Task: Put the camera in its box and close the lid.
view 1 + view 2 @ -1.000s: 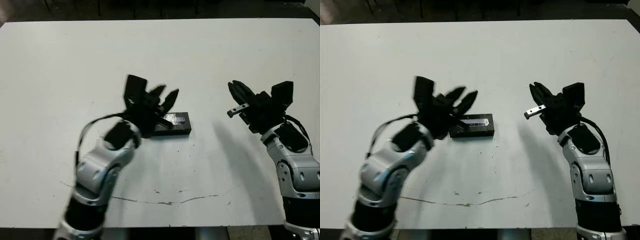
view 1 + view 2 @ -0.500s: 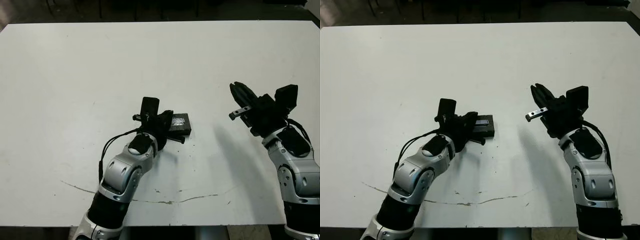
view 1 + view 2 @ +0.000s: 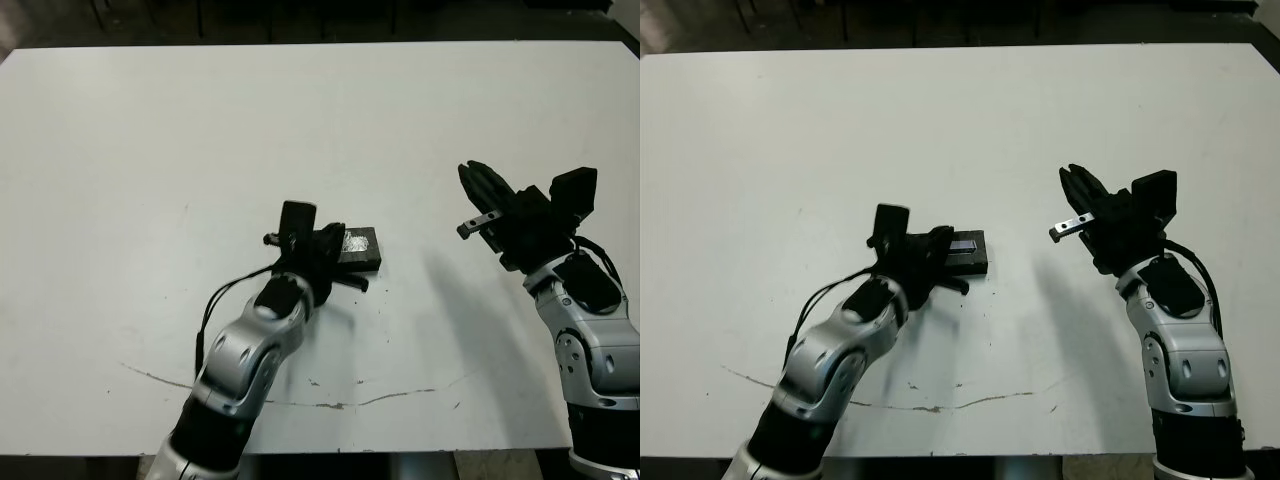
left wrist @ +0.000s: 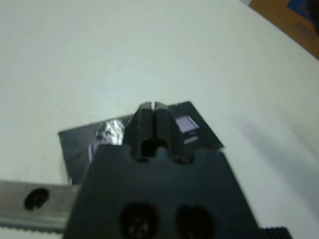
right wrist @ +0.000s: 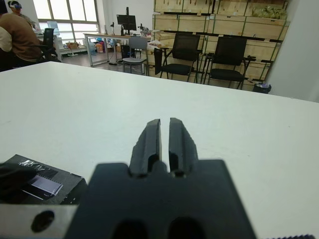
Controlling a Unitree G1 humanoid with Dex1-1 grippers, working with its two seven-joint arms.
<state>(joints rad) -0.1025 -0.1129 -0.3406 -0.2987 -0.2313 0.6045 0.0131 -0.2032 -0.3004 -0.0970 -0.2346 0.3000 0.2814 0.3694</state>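
left hand (image 3: 335, 250) over lid (image 3: 358, 245), table (image 3: 150, 150) around bare

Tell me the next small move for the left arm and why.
Probably press straight down. The left pincer is shut, its tips over the black shiny lid, which lies flat on the table; no white box lining shows. A gentle push could seat the lid fully. The right pincer is raised well off to the side.

Left tool (image 3: 335, 262) has swung down onto the lid (image 3: 360, 245); fingers now together.
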